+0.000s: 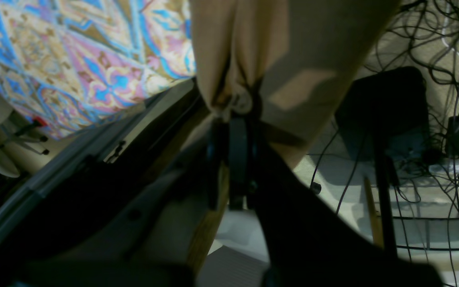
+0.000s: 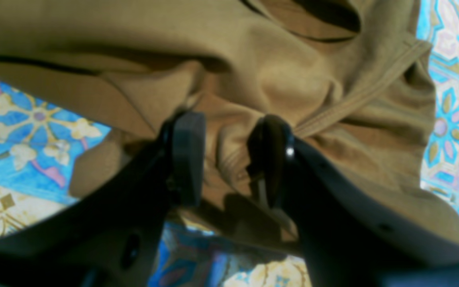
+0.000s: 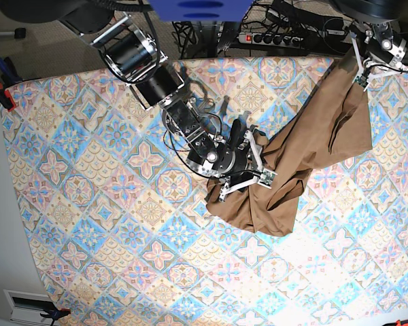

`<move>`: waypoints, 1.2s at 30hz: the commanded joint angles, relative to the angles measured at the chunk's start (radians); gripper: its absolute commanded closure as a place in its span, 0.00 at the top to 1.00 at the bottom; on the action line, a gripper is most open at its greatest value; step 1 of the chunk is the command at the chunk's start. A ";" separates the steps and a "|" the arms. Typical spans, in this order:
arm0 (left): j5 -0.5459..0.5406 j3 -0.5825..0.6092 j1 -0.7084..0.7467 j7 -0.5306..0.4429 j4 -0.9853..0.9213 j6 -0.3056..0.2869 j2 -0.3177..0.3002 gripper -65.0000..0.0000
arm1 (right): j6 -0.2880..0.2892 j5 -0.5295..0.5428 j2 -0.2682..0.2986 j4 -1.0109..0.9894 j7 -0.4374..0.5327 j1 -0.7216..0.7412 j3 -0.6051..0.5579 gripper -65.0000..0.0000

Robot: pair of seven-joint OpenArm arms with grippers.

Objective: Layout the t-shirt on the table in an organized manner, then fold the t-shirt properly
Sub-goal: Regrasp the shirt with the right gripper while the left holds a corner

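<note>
Two grippers work one t-shirt (image 3: 313, 146), which runs as a long band from the table's (image 3: 88, 224) two o'clock edge down toward centre. Left gripper (image 1: 237, 105) is clamped tight on a bunched fold at the far end. Right gripper (image 2: 227, 153) has parted jaws straddling a ribbed hem in the crumpled near end, likely the next grasp.

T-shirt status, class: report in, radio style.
Left gripper shut on t-shirt, lifting one end at the table edge. Right gripper open, astride a bunched fold. Shirt crumpled, not laid out. Nothing blocking.
</note>
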 commanded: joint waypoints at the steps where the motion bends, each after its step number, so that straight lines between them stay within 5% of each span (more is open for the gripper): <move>1: 0.010 0.002 0.003 -0.001 0.007 0.002 -0.011 0.00 | -0.006 0.009 -0.011 0.021 0.022 0.017 0.001 0.36; 5: 0.010 0.005 0.001 -0.001 0.007 0.002 -0.011 0.00 | -0.006 0.009 -0.011 0.021 0.022 0.019 0.001 0.30; 10: 0.010 0.005 -0.031 0.002 0.007 0.002 -0.011 0.00 | -0.006 0.009 -0.011 0.021 0.016 0.019 0.001 0.00; 16: 0.011 0.007 -0.095 0.007 0.007 0.002 -0.011 0.00 | -0.006 0.009 -0.010 0.061 -0.080 0.017 0.012 0.00; 18: 0.011 0.009 -0.100 0.007 0.007 0.002 -0.011 0.00 | -0.006 0.009 0.029 0.134 -0.100 0.016 0.040 0.00; 27: 0.025 0.102 -0.193 0.068 0.005 0.002 -0.011 0.00 | -0.005 0.009 0.133 0.444 -0.223 -0.075 0.389 0.00; 36: 0.235 0.309 -0.292 0.096 0.005 0.002 -0.008 0.00 | -0.003 0.009 0.196 0.664 -0.220 -0.380 0.649 0.00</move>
